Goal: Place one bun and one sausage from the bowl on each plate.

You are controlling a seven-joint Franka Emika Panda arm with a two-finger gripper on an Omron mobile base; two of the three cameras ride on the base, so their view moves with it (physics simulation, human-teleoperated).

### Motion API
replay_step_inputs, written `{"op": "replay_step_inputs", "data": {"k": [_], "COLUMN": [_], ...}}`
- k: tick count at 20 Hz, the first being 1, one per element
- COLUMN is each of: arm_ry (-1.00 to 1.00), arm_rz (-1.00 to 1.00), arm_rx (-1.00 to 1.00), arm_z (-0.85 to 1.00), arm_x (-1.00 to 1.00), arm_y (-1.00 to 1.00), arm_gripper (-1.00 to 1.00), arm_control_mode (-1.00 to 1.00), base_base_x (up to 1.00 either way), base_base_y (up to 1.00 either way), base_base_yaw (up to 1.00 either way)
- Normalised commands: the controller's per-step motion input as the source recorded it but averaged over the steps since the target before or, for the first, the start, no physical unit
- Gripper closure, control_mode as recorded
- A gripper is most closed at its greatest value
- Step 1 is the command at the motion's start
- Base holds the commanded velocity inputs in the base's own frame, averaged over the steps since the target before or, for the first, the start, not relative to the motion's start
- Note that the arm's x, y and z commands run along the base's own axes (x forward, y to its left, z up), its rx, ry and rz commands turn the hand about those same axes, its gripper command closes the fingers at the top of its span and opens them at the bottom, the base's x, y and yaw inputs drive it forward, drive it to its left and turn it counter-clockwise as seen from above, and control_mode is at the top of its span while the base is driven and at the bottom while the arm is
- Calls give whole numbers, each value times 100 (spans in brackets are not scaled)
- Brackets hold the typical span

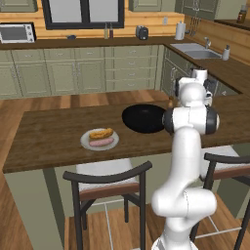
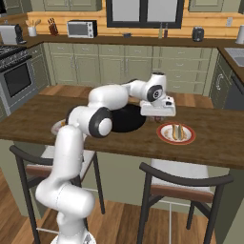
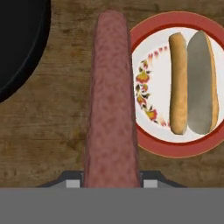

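Pinching a sausage (image 3: 111, 100) lengthwise between its fingertips, the hand (image 2: 157, 110) hangs over the desk (image 1: 49, 136), between the bowl (image 1: 142, 118) and the red-rimmed plate (image 2: 164, 136). In the hand view the sausage runs up the middle, with the bowl's black edge at the upper left and the red-rimmed plate just to its right. A split bun (image 3: 192, 83) lies on that plate. Farther along the desk, on the bowl's other side, the pale plate (image 1: 87, 141) carries a bun (image 1: 101, 133) and a second sausage (image 1: 102, 142) lying side by side.
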Motion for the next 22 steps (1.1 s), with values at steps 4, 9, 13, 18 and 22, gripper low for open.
{"op": "replay_step_inputs", "data": {"k": [4,9,13,18,22], "arm_ry": [1,0,0,0,0], "arm_rz": [0,0,0,0,0], "arm_rx": [1,0,0,0,0], "arm_z": [-79,-71,-38,0,0], "arm_x": [0,0,0,34,-18], "arm_y": [-18,-7,-11,0,-4], "arm_gripper": [100,100,100,100,100], "arm_control_mode": [-100,-100,-100,-100,-100], "base_base_x": [0,0,0,0,0], "base_base_y": [0,0,0,0,0], "base_base_yaw": [0,0,0,0,0]}}
